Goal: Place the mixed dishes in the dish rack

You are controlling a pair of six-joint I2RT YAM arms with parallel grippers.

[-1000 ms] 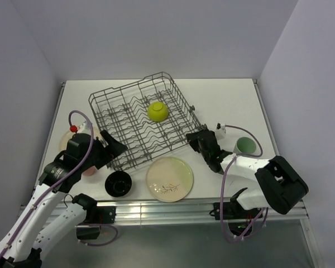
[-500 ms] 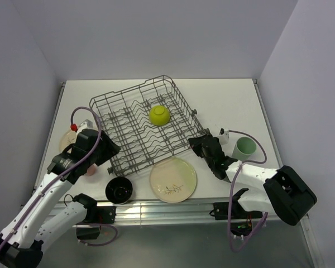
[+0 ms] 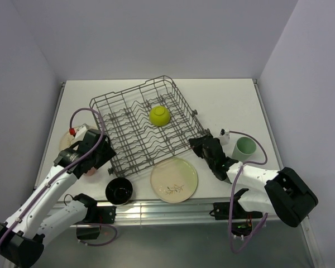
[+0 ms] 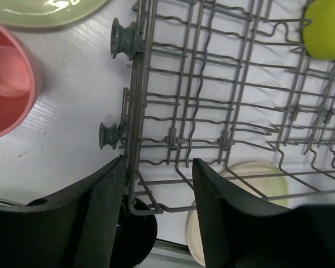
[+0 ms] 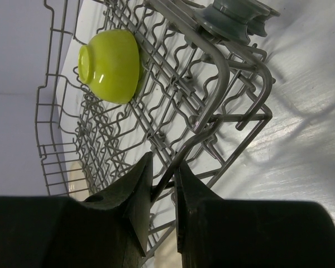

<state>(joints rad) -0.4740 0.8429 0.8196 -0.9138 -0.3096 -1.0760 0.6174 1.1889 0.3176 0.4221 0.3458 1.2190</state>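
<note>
Loading has barely begun, by the look of it: one dish of six is in. The lime-green bowl (image 3: 159, 115) rests tilted among the tines in the far right part of the dish rack (image 3: 128, 125), and I can see nothing else in the rack. The rack sits askew in the middle of the table (image 3: 223, 97).

Five dishes are left out on the table. The leaf-sprig plate (image 3: 174, 178) lies flat by the near edge, just in front of the rack, with the black bowl (image 3: 118, 191) to its left. The mint-green cup (image 3: 244, 148) stands upright toward the right edge. Toward the left edge the coral-pink cup (image 4: 5, 84) stands mouth up beside the rack, empty, and a cream and green plate (image 4: 50, 8) lies just beyond it. From above, the left arm hides much of both.

Neither arm holds a dish. The right pincer (image 5: 163, 167) is clenched on a wire at the rack's near right corner. The left pincer (image 4: 159, 167) is closing, its jaws standing either side of the rim wire at the rack's near left corner, one jaw close against it. I judge the step in hand to be shifting or steadying the rack, not loading.
</note>
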